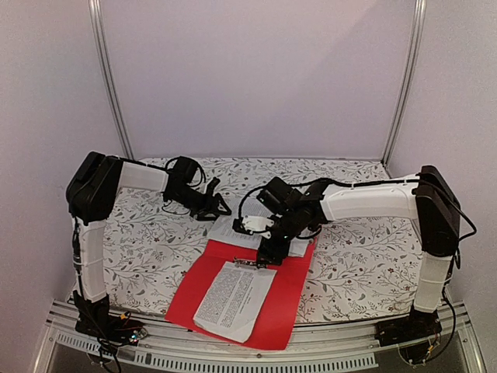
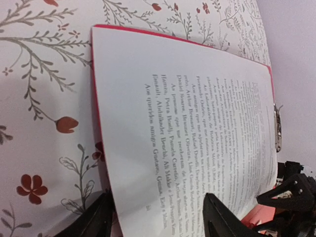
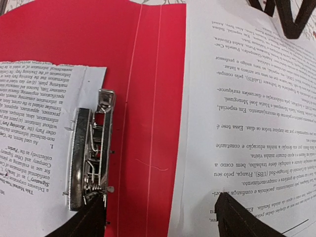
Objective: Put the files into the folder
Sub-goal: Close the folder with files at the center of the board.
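The red folder (image 1: 268,311) lies open near the table's front edge. One of the files (image 1: 233,299), a printed sheet, rests on its near half, its top edge under the metal clip (image 3: 89,153). A second sheet (image 2: 187,123) lies on the far half. My left gripper (image 2: 158,222) is open, its fingers straddling that sheet's left edge. My right gripper (image 3: 160,217) is open low over the folder's spine (image 3: 143,74); one finger touches the clip's end and the other is over the second sheet (image 3: 247,98). In the top view the left gripper (image 1: 216,205) and right gripper (image 1: 268,250) stand close together.
A floral cloth (image 1: 365,256) covers the table. Pale walls and metal posts (image 1: 109,78) stand behind. The folder's near corner overhangs the front rail (image 1: 326,353). The left gripper's fingers (image 3: 286,15) show at the top of the right wrist view.
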`<state>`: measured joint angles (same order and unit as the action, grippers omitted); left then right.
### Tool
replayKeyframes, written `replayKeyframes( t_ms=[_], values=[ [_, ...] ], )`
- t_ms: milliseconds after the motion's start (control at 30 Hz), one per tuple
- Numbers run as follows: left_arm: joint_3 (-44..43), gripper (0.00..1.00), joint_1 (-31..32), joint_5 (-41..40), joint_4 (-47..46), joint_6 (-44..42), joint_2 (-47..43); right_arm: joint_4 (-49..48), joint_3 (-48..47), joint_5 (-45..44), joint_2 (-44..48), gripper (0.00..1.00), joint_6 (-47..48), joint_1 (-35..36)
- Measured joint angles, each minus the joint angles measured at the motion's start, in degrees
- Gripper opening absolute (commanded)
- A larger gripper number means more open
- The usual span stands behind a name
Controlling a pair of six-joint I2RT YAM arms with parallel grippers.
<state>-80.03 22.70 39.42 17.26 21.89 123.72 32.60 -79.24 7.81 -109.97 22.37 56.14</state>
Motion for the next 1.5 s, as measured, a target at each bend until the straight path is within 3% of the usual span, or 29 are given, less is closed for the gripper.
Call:
replayKeyframes(
  t_ms=[200, 267, 767, 900, 1267, 1500],
  values=[
    [1.4, 0.57, 0.0, -0.5, -1.7, 0.7, -0.5, 2.2, -1.5, -2.7, -3.3, 0.37, 0.7, 0.1],
    [1.8, 0.56, 0.0, -0.8, -2.0, 0.8, -0.7, 2.8, -1.5, -3.3, -3.7, 0.35, 0.9, 0.2],
    [5.2, 0.56, 0.0, -2.8, -3.2, 1.2, -3.1, 0.7, 0.9, -3.2, -0.6, 0.51, -1.7, 0.0],
    [5.7, 0.56, -0.1, -2.8, -3.9, 1.3, -3.3, -0.5, 4.2, -2.9, 3.4, 0.61, -4.7, -0.6],
    [5.7, 0.61, -0.5, -1.3, -4.2, 1.5, -3.2, -3.7, 13.5, 2.6, 13.9, 0.74, -25.2, -13.3],
    [2.8, 0.61, -0.8, 0.1, -1.9, 0.5, -1.4, -4.3, 18.0, 3.3, 15.5, 0.79, -38.6, -17.7]
  ],
)
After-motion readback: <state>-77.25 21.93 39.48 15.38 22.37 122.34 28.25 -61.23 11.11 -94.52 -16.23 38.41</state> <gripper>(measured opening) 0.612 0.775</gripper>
